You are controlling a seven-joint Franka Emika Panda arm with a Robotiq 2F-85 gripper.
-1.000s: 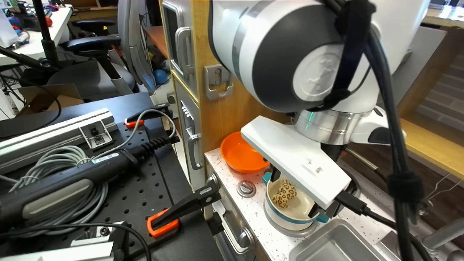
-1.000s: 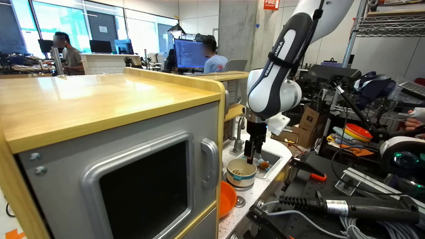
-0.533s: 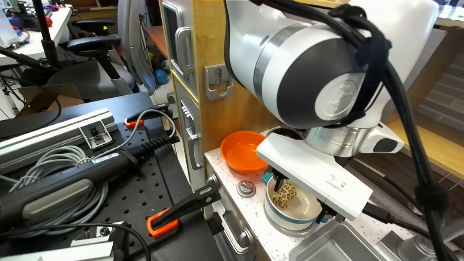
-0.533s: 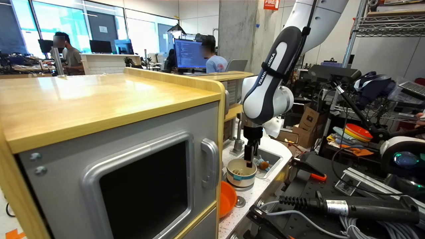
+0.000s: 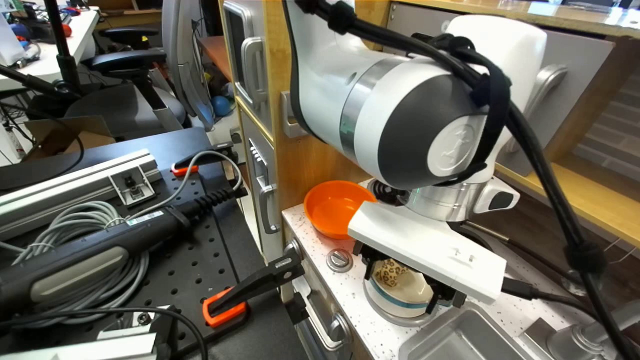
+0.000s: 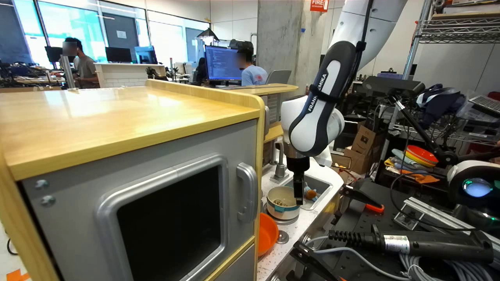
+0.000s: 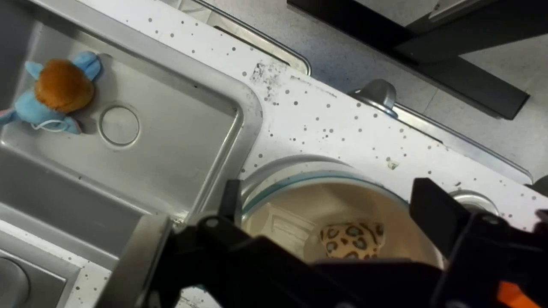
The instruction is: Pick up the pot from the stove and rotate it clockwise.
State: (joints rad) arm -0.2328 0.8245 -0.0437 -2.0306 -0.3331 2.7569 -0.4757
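Note:
The pot (image 5: 397, 306), cream with a teal stripe, sits upright on a silver-ringed burner of the white speckled stove (image 6: 287, 221). A leopard-print item (image 7: 353, 240) lies inside it. My gripper (image 5: 398, 294) points down over the pot, and it also shows in an exterior view (image 6: 299, 201) at the pot's near-sink side. In the wrist view, the gripper (image 7: 326, 188) is open, its fingers about as wide apart as the pot (image 7: 282, 226), one at each side of the rim. Whether the fingers touch the rim I cannot tell. The pot's far part is hidden by the gripper.
An orange bowl (image 5: 335, 207) stands beside the pot by the wooden cabinet wall. A metal sink (image 7: 180, 158) with a plush toy (image 7: 63, 85) lies on the pot's other side. A faucet (image 6: 280, 169) rises behind the sink. A stove knob (image 5: 339, 260) sits near the front edge.
My gripper has come lower and turned a little. Its fingers have shifted from over the pot's opening to the sides of its rim. The pot has not moved.

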